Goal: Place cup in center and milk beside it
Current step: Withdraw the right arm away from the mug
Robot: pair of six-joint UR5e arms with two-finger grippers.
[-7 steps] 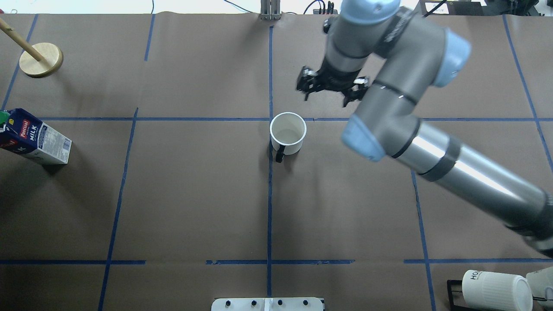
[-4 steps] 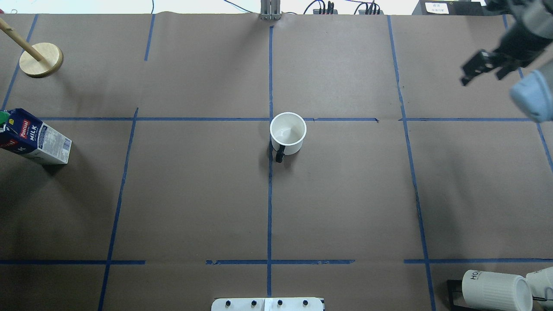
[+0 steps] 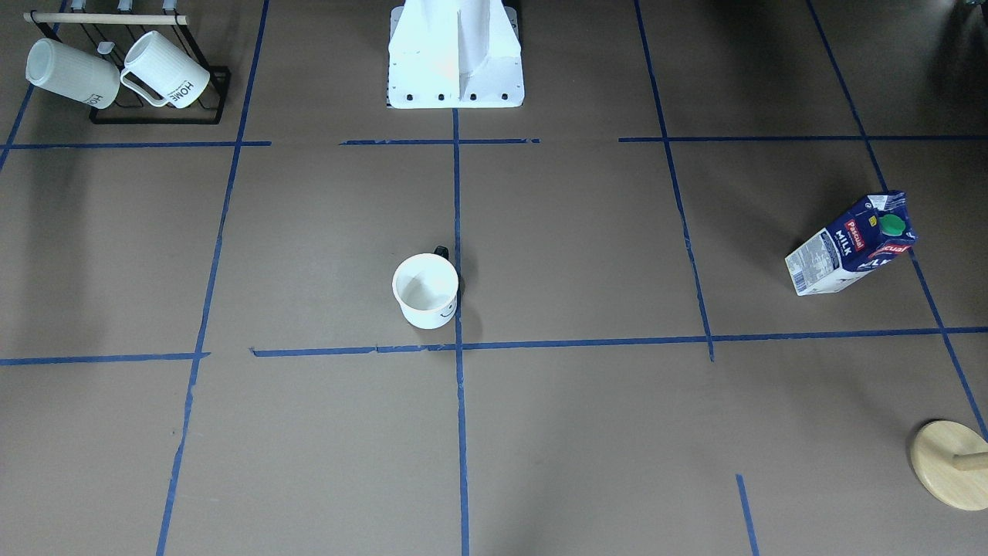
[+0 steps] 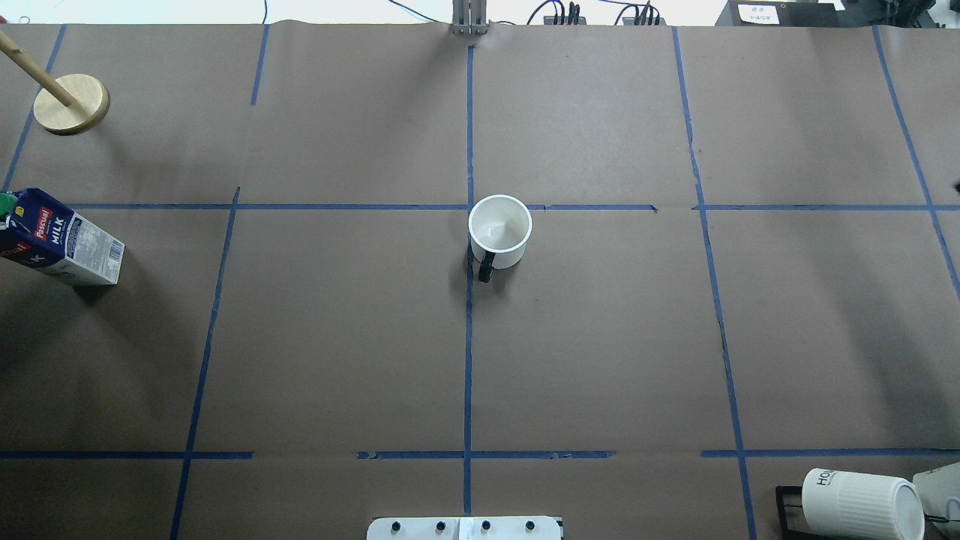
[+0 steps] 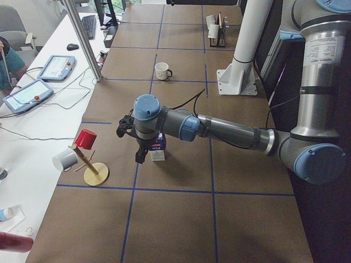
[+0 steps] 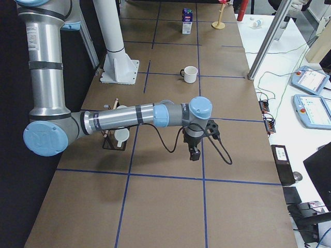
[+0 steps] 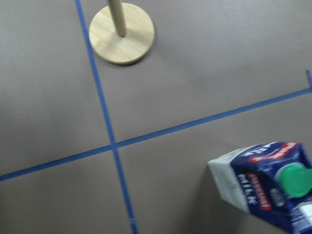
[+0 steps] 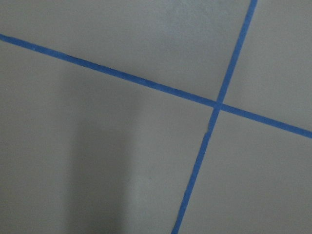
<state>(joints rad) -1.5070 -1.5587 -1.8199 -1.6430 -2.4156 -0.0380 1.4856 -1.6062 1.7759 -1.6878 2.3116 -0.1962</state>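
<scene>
Find the milk (image 4: pixel 64 244) upright at the far left edge of the worktop (image 4: pixel 337 337), well apart from the cup (image 4: pixel 500 231). Note the left end effector (image 5: pixel 141 159) just beside the milk; it is open. Shift until centred over the milk, grip two flat sides below the gable, lift straight. Set down just beside the cup, itself standing by the center (image 4: pixel 469 207), without touching. Keep the right end effector (image 6: pixel 194 154), also open, out on the right.

left arm (image 5: pixel 230 129): extended high over the table (image 5: pixel 175 219)
left gripper (image 5: pixel 140 158): pointed downward just beside the milk (image 5: pixel 158 154); it is open
cup (image 5: pixel 161 70): seen upright farther along, well apart from the milk
</scene>
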